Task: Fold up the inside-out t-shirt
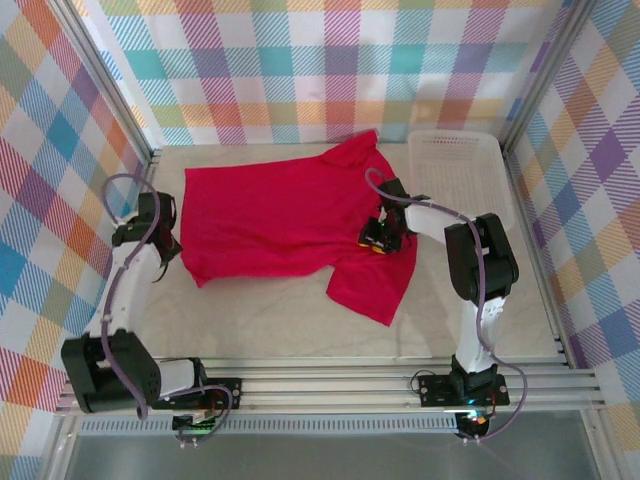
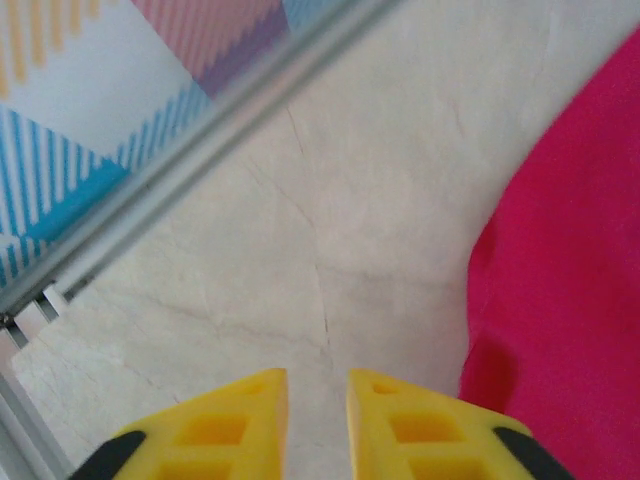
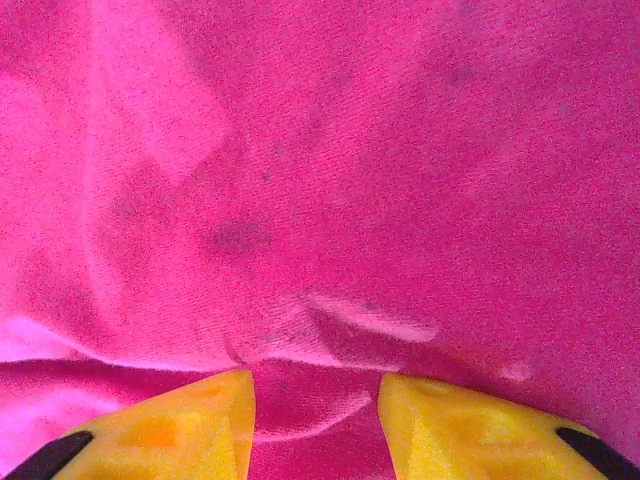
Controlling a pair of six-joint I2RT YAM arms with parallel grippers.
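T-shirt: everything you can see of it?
The t-shirt is plain bright red soft cloth, spread mostly flat on the table, hem toward the left, one sleeve toward the basket, the other toward the near edge. The right hand presses on it, fingers straddling a wrinkle; the left hand is just beside its hem.

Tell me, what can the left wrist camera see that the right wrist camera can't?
Left wrist view: the bare table, a metal rail and the checked wall beside the t-shirt edge. Right wrist view: wrinkles in the cloth, bunched between the right gripper tips. Both: the red t-shirt and yellow fingertips at the bottom.
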